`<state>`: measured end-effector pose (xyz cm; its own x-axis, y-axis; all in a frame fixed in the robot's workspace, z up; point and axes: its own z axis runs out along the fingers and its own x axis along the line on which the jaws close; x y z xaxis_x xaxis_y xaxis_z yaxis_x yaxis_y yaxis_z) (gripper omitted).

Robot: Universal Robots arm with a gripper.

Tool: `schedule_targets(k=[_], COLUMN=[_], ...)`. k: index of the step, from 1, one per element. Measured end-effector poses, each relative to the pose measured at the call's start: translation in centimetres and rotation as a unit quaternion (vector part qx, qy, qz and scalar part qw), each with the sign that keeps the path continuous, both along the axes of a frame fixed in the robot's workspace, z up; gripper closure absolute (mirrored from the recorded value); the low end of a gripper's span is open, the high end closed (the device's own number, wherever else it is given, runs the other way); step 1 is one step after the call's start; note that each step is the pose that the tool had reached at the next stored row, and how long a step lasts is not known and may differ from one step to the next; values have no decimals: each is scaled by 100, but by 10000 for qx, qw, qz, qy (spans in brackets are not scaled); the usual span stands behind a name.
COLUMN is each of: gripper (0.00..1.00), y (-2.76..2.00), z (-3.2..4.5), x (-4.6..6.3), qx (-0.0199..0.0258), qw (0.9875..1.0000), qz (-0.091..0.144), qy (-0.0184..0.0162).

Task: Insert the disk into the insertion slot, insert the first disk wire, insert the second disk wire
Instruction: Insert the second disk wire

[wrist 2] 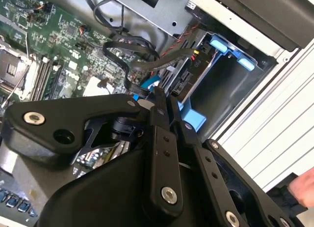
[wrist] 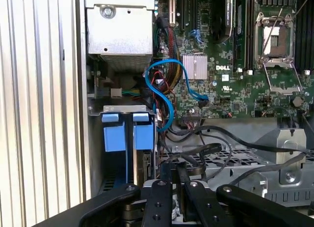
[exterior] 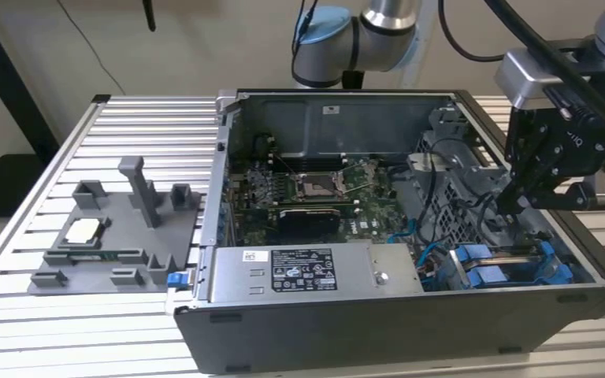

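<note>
One ribbed aluminium bench (exterior: pixel 29 315) carries everything here, and the largest thing on it is an open computer case (exterior: pixel 387 331) lying on its side. To the exterior view's left of the case sits a grey plastic fixture tray (exterior: pixel 113 236) with upright posts. Inside the case, the green motherboard (exterior: pixel 313 193) with its bare processor socket fills the middle, and a grey labelled power supply box (exterior: pixel 313 272) lies along the near wall.

At the case's corner on the exterior view's right is the insertion slot (exterior: pixel 513 268), a grey sheet-metal bay with bright blue plastic pieces; in the first wrist view the same bay (wrist: pixel 125 133) shows two blue tabs side by side. The disk (wrist: pixel 146 168) appears to sit in this bay already, seen edge-on beside the blue tabs, with only a narrow dark face and connector end visible.

The robot arm reaches into the case above the bay, and its black tool (exterior: pixel 515 206) hangs just over the disk's connector end. In the second wrist view the tool (wrist 2: pixel 164 101) has its fingers drawn close together, seemingly pinching a dark cable connector (wrist 2: pixel 159 94), though I cannot tell for certain. A blue data cable (wrist: pixel 164 89) loops over the motherboard near the bay, and black cables (wrist: pixel 206 148) trail beside the tool.
</note>
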<state>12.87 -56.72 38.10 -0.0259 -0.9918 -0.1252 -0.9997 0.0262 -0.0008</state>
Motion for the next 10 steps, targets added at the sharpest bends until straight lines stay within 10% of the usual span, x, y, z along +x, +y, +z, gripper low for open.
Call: schedule_targets(k=[10], gripper=[84], y=[0], z=[-30], x=[-7], qx=[-27], qw=[10000], qz=[0], qy=[-47])
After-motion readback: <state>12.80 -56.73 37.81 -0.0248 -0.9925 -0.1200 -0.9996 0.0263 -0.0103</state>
